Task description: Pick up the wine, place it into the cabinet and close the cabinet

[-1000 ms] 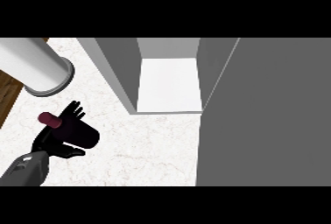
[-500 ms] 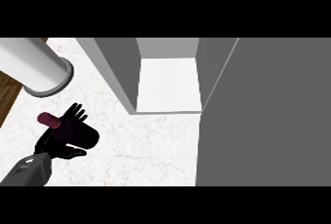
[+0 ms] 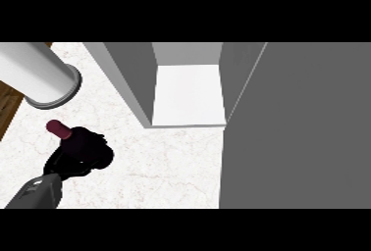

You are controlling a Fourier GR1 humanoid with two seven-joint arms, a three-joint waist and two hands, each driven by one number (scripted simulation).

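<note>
The wine bottle (image 3: 58,128) stands on the marble counter at the lower left; only its dark red top shows above my left hand (image 3: 81,156). The hand's fingers are curled round the bottle's body and hide it. The cabinet (image 3: 187,93) stands open at the top middle, with a white inner floor and nothing seen inside. Its grey door (image 3: 304,127) is swung out and fills the right side of the view. My right hand shows nowhere.
A large white cylinder (image 3: 35,73) stands at the top left, close behind the bottle. The counter's left edge (image 3: 9,115) runs beside it, with wood floor beyond. Bare marble (image 3: 167,166) lies between the bottle and the cabinet door.
My left hand's fingers, spread open behind the bottle before, have now curled round it. The bottle stands in the same place.
</note>
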